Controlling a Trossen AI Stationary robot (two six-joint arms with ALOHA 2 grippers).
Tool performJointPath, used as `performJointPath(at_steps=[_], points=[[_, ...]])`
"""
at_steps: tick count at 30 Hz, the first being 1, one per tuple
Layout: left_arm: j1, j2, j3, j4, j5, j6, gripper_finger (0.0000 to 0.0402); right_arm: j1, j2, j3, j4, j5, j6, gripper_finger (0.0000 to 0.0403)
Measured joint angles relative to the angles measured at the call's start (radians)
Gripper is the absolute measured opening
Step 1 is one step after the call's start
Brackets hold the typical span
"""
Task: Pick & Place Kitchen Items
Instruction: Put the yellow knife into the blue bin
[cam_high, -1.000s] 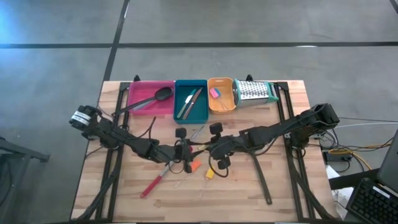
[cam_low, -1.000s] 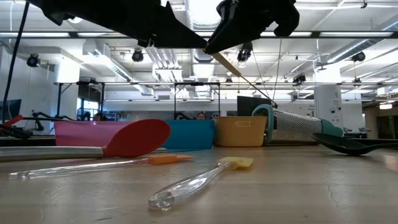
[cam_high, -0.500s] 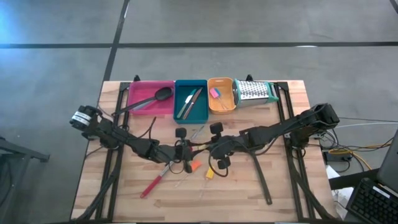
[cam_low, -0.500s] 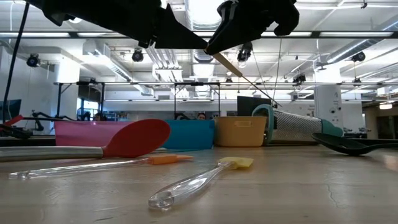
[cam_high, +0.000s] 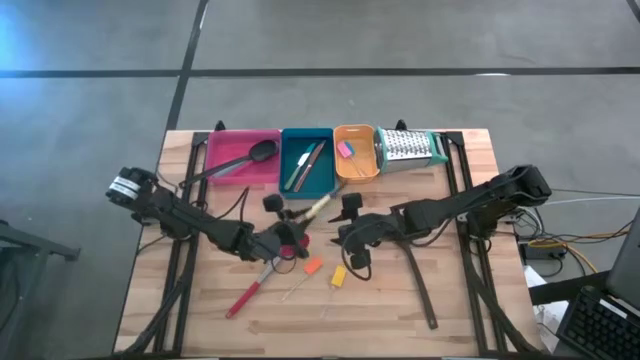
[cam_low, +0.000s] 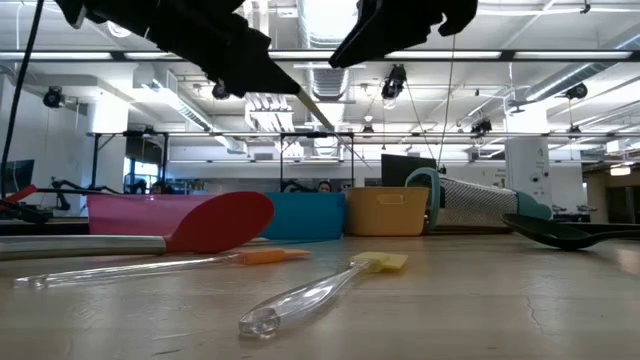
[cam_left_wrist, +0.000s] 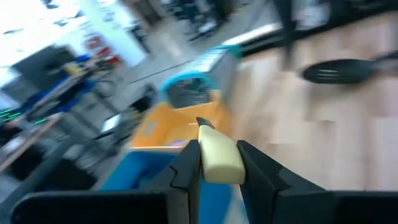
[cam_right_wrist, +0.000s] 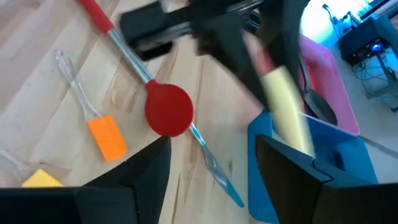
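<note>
Above the middle of the wooden table (cam_high: 450, 300), both dark arms reach in low from the sides and nearly meet. The left gripper (cam_high: 290, 243) is clamped on the cream handle of a thin utensil (cam_high: 318, 207), which sticks up at an angle toward the teal tray (cam_high: 307, 189); in the left wrist view the pale, smooth handle (cam_left_wrist: 219, 160) sits squeezed between the two fingers. The right gripper (cam_high: 350, 235) has let go and its jaws stand wide apart just beside that handle. A second ago both grippers held the utensil between them; since then the left arm has swung it away toward the trays. On the boards lie a red spoon (cam_high: 252, 288) with a metal shaft, an orange spatula (cam_high: 313, 267) and a yellow spatula (cam_high: 338, 276), both with clear plastic handles. A black ladle (cam_high: 240, 163) rests in the pink tray (cam_high: 215, 178), and a metal grater (cam_high: 408, 148) lies beside the orange tray (cam_high: 355, 172).
</note>
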Motion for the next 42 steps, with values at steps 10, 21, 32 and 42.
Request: performJointPath(at_steps=[10,21,32,42], points=[[0.058,-0.084,-0.037,-0.027,-0.186,-0.051,0.0082,0.001,-0.011,0.0,-0.079,0.013,0.062,0.0222],[0.382,-0.114,-0.134,-0.094,0.184,-0.278,0.0082,0.001,-0.013,0.0,-0.108,0.102,0.088,0.0219],[0.56,-0.108,-0.136,-0.074,0.406,-0.289,0.0082,0.001,-0.013,0.0,-0.108,0.1,0.078,0.0219],[0.609,-0.046,-0.136,-0.047,0.485,-0.32,0.0082,0.001,-0.013,0.0,-0.105,0.099,0.078,0.0219]])
